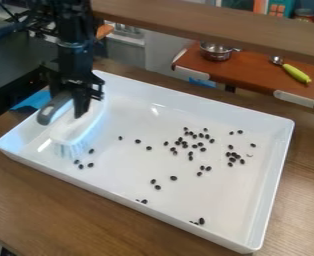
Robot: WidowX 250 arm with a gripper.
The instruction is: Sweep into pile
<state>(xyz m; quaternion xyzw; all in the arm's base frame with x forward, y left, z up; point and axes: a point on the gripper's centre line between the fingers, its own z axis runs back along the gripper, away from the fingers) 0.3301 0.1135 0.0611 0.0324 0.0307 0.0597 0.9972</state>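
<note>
1. The hand (75, 106) looks clamped on the brush (78, 125) near its grey handle (53, 108), at the left end of the white tray (126, 175). Good spot tbh: firm up top, clear of the bristles (69, 151).
2. Brush is prob light, stiff in the body w/ some give in the bristles. Smooth handle could twist under side load, so keep the grip snug & press lightly.
3. Beans (184, 144) are all over the tray floor: loose bunch mid-right, tighter one further right, strays near the front wall, a few just beside the bristles.
4. They look small, hard & prob slick, so they'll roll or skitter if swept fast. Don't pinch 'em, push w/ the bristles.
5. No single pile atm, so IMO lots left. Slow, low strokes rightward next.
</note>
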